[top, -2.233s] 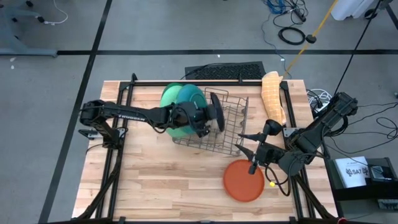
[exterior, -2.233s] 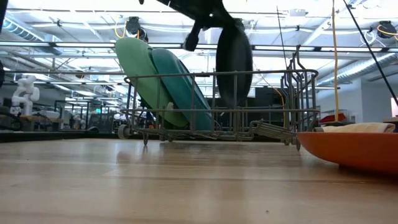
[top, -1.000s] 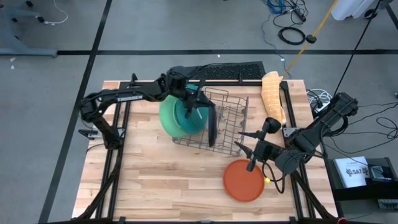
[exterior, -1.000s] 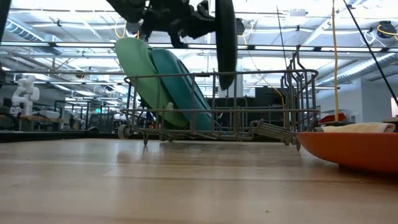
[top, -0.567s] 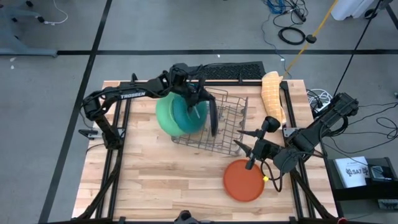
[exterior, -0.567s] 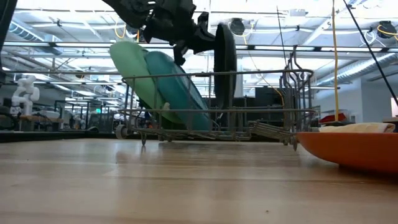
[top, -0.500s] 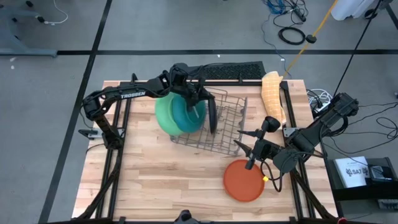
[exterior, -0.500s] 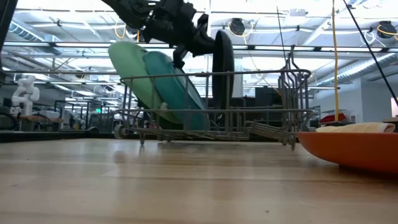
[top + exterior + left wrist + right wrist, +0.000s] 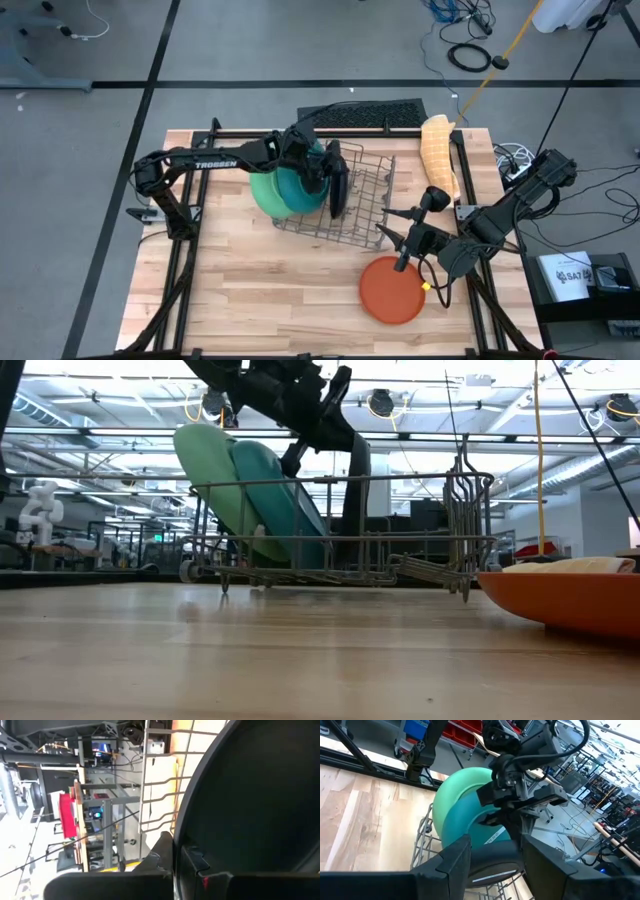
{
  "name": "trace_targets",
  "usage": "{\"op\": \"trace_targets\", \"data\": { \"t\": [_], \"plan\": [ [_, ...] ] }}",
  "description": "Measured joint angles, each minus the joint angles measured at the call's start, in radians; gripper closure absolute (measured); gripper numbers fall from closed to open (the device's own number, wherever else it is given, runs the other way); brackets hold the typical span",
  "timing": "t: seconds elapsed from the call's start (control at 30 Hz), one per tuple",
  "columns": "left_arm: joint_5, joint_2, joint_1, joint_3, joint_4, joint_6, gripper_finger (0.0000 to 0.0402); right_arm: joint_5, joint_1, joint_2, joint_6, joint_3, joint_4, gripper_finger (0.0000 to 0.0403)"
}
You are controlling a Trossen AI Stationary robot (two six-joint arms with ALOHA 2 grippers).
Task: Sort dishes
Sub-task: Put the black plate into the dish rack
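Here the left gripper (image 9: pixel 322 165) is clamped on the rim of a black plate (image 9: pixel 340 190), holding it on edge inside the grey wire rack (image 9: pixel 365 205). Beside it in the rack lean the teal-green plate (image 9: pixel 285 500) and light-green plate (image 9: pixel 205 475). An orange-red plate (image 9: pixel 392 289) lies flat on the table (image 9: pixel 250 290); the right gripper (image 9: pixel 405 250) hovers near it, fingers seemingly apart.

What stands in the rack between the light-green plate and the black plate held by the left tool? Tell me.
The teal-green plate, leaning against the light-green plate, ahead of the black plate in the left tool. The low view shows it best.
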State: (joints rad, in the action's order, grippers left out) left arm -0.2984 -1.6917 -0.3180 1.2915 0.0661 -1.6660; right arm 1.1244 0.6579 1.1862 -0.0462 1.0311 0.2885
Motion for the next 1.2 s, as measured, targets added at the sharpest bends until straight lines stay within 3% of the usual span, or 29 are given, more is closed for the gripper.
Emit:
{"op": "trace_targets", "data": {
  "t": [0.57,0.77,1.03,1.2],
  "plan": [
    [0.099,-0.001,0.051,-0.002,-0.045,-0.176,0.0401,0.0,0.0,0.0,0.004,0.0,0.002,0.0236],
    [0.112,-0.001,0.05,-0.002,-0.043,-0.15,0.0399,0.0,0.0,0.0,0.005,0.0,0.001,0.0236],
    [0.165,-0.001,0.051,-0.001,-0.038,-0.012,0.0355,0.0,-0.006,0.0,0.012,0.0,0.001,0.0236],
    [0.184,-0.001,0.051,-0.001,-0.031,0.011,0.0332,-0.005,-0.08,0.011,0.037,0.0,0.0,0.0236]
  ]
}}
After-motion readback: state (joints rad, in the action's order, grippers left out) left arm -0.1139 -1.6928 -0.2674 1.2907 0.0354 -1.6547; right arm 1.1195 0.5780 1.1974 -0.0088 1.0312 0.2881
